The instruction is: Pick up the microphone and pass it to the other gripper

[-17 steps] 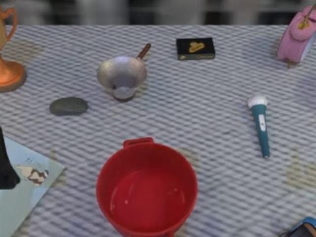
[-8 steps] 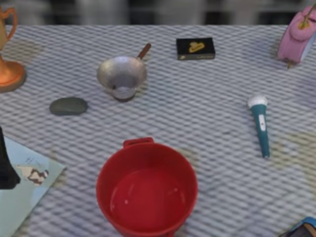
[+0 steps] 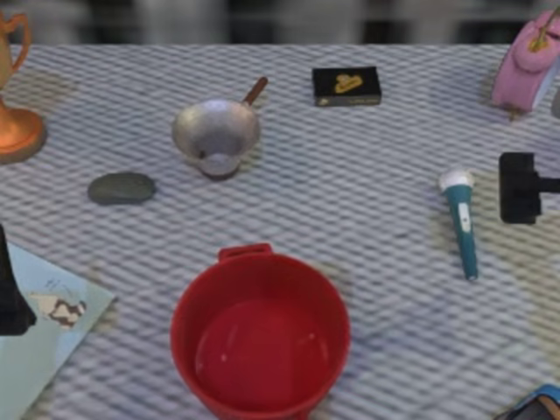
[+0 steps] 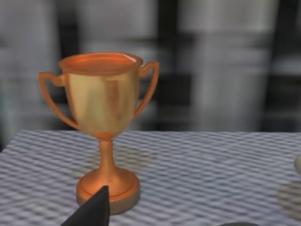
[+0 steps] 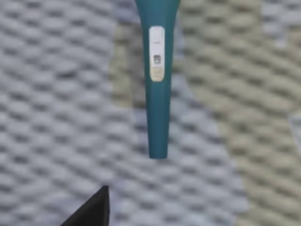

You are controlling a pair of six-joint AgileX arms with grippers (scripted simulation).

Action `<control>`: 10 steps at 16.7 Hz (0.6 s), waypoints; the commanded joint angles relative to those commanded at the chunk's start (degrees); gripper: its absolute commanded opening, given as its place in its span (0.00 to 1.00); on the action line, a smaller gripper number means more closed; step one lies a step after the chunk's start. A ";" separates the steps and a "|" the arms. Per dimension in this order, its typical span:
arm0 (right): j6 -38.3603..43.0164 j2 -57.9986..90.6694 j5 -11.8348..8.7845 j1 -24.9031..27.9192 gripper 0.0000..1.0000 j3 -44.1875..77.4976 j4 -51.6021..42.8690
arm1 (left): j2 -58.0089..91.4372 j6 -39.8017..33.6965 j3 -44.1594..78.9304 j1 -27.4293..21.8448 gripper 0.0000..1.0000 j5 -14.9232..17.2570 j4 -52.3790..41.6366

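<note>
Microphone [image 3: 460, 220]: lies flat on the woven tablecloth [image 3: 367, 184] at the right side of the table, whitish head toward the far edge, slim teal handle running toward the near edge; nothing touches it
Microphone in the right wrist view [image 5: 157, 70]: teal handle with its white strip facing up, resting on the cloth
Right gripper [image 3: 520, 187]: a black block at the right edge of the top view, just right of the microphone's head and apart from it; whether its fingers are open or closed cannot be told
Right fingertip [image 5: 91, 209]: one dark tip shows in the right wrist view, clear of the handle's end
Left gripper [image 3: 10, 293]: a dark shape at the left edge, over the pale blue card [image 3: 39, 337]; I cannot tell its finger state either
Left wrist view: one dark fingertip [image 4: 91, 211] before the copper trophy [image 4: 102, 120]
Red pot [image 3: 260, 332]: near centre, well left of the microphone
Metal funnel-like bowl [image 3: 216, 134]: far left of centre
Grey stone [image 3: 122, 187]: left of that bowl
Black box [image 3: 346, 86]: far centre
Pink bag [image 3: 527, 59]: far right corner
Trophy in the top view [image 3: 16, 96]: far left corner
</note>
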 joint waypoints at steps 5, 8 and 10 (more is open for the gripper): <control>3.92 21.18 0.31 3.58 1.00 14.93 -9.69 | 0.00 0.00 0.00 0.00 1.00 0.00 0.00; 5.37 28.53 0.40 4.91 1.00 20.68 -13.05 | 0.00 0.00 0.00 0.00 1.00 0.00 0.00; 5.83 30.91 0.43 5.34 1.00 22.57 -14.09 | 0.00 0.00 0.00 0.00 1.00 0.00 0.00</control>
